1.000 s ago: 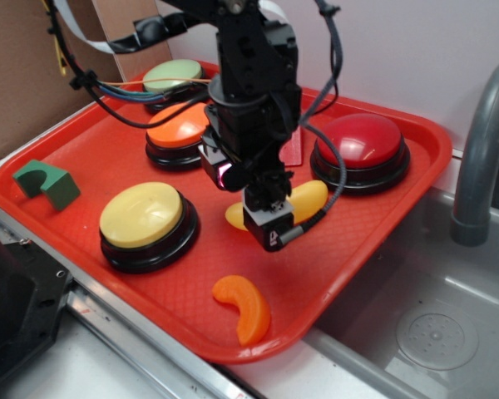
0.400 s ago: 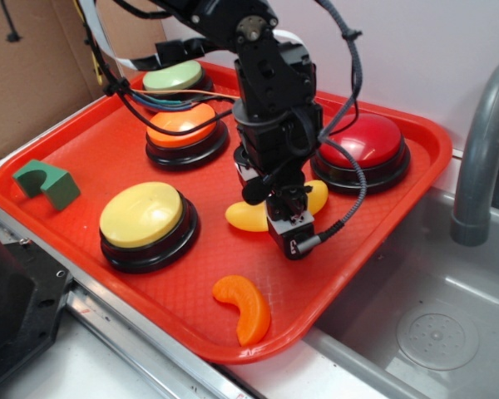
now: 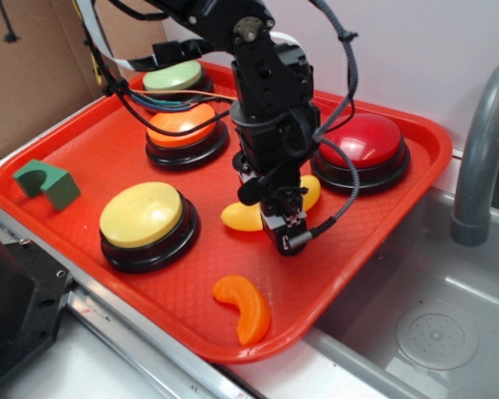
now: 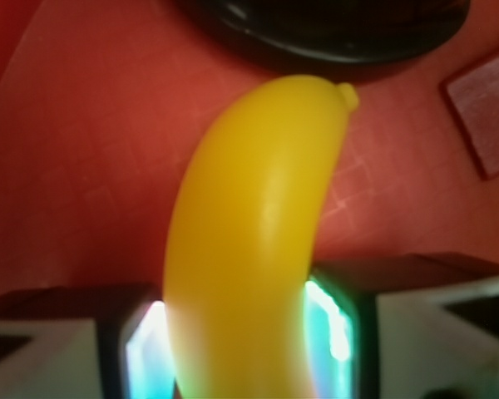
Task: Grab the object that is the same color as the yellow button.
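The yellow toy banana (image 3: 243, 218) lies on the red tray (image 3: 83, 158), between the yellow button (image 3: 141, 214) and the red button (image 3: 359, 141). My gripper (image 3: 279, 216) reaches straight down over the banana's right half. In the wrist view the banana (image 4: 258, 224) fills the whole gap of my gripper (image 4: 243, 349), with the glowing pads (image 4: 145, 353) pressed against both of its sides. Its stem tip points away toward a black button base (image 4: 333, 33). The banana's right end shows to the right of the arm in the exterior view.
An orange crescent slice (image 3: 243, 307) lies near the tray's front edge. A green block (image 3: 46, 183) sits at the left. Orange (image 3: 179, 125) and pale-green (image 3: 173, 76) buttons stand behind the arm. A sink (image 3: 432, 332) and grey faucet (image 3: 482, 150) are to the right.
The gripper moved slightly right and down over the banana. Since then it has shifted slightly left, and the banana's left end has nudged left with it.
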`<move>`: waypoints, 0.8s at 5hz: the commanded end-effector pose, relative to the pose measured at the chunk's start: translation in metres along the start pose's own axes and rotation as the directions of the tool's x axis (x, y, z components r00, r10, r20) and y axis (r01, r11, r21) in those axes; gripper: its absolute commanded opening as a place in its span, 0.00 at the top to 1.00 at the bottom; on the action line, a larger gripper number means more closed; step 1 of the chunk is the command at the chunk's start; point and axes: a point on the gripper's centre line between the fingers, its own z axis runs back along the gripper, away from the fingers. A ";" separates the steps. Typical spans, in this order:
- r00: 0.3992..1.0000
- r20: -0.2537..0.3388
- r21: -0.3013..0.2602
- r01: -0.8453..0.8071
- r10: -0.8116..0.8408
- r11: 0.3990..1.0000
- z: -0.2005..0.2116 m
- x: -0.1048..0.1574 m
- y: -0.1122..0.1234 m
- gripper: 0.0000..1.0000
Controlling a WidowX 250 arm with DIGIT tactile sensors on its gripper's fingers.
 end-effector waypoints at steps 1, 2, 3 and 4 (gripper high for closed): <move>0.996 0.065 0.039 -0.070 0.067 0.997 0.102 -0.018 0.023 1.00; 0.996 0.004 0.103 -0.090 0.090 0.991 0.154 -0.049 0.037 1.00; 0.995 -0.007 0.136 -0.100 0.102 0.986 0.206 -0.073 0.043 1.00; 0.987 -0.044 0.089 -0.150 0.154 0.985 0.222 -0.097 0.051 1.00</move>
